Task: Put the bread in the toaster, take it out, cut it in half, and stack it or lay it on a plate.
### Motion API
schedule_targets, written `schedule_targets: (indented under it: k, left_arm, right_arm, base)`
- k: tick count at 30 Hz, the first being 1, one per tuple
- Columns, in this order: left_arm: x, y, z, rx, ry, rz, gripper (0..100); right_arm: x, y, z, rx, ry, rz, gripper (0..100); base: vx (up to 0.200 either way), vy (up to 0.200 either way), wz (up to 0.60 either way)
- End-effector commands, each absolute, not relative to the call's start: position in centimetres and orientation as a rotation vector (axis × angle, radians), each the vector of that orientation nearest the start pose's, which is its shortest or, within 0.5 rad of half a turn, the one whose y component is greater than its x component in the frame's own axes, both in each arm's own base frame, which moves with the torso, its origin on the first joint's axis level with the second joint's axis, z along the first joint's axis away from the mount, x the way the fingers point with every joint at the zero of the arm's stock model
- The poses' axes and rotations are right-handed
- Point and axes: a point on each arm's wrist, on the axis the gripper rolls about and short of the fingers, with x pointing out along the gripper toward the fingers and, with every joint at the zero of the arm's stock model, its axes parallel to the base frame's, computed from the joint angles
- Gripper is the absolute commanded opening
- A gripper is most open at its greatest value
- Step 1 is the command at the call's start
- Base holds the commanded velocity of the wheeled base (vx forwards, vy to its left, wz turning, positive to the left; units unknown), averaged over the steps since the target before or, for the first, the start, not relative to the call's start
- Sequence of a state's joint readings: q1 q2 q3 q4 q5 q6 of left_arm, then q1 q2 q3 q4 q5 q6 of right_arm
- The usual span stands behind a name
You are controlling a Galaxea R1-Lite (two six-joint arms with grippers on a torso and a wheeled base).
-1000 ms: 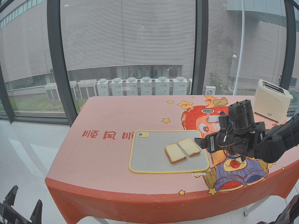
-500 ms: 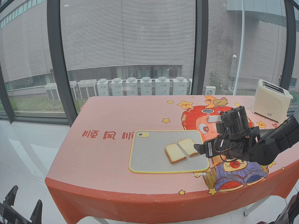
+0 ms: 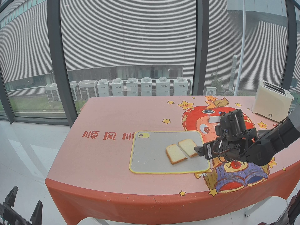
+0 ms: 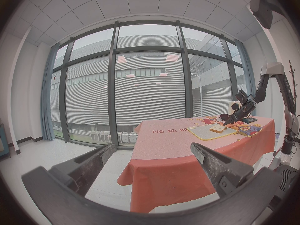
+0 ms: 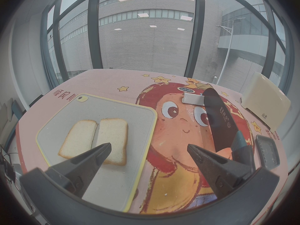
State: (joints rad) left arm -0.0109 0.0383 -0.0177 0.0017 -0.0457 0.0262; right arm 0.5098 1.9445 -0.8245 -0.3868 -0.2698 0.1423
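Orange-clothed surface (image 3: pixel 109 166) carries everything. Grey cutting board (image 3: pixel 150 153) with a yellow rim lies near the front edge. Cream toaster (image 3: pixel 272 100) stands at the far right corner, well apart from the board. Right hand (image 5: pixel 148 147) hangs low at the board's right edge, fingers apart, nothing held, aimed at the bread. Left hand (image 4: pixel 153 147) sits low off the surface's left side, fingers also apart and empty. Black knife (image 5: pixel 220 119) lies propped on a small white block to the right of the board, nobody gripping it.

Bread is already in two: the left half (image 3: pixel 176 153) and the right half (image 3: pixel 189 147) lie flat on the board side by side, cut edges almost touching. The right half is just beside the right hand's fingertips.

Step, as I judge it: toasting and cutting are done, pickup for stacking or plating is starting. Next move calls for the fingers to straddle the right half's edges, close gently so the crumb isn't crushed, then lift clear without dragging the left half.
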Motion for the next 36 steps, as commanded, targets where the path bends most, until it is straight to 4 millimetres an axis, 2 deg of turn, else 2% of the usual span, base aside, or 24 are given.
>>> schedule_targets:
  k: [1, 21, 22, 36]
  left_arm:
    - [-1.98, -0.08, 7.62, 0.025, 0.041, -0.057, 100]
    - [-1.98, -0.08, 7.62, 0.025, 0.041, -0.057, 100]
    - [-1.98, -0.08, 7.62, 0.025, 0.041, -0.057, 100]
    - [-1.98, -0.08, 7.62, 0.025, 0.041, -0.057, 100]
  right_arm:
    - [29.31, 15.51, 8.09, -0.148, 0.708, 0.173, 100]
    - [29.40, 15.68, 7.24, -0.157, 0.733, 0.174, 100]
    - [29.39, 15.67, 7.29, -0.157, 0.731, 0.174, 0]
    - [29.24, 15.83, 7.41, -0.155, 0.729, 0.184, 0]
  base:
    - [0.000, 0.000, 0.00]
    - [0.000, 0.000, 0.00]
    - [0.000, 0.000, 0.00]
    - [0.000, 0.000, 0.00]
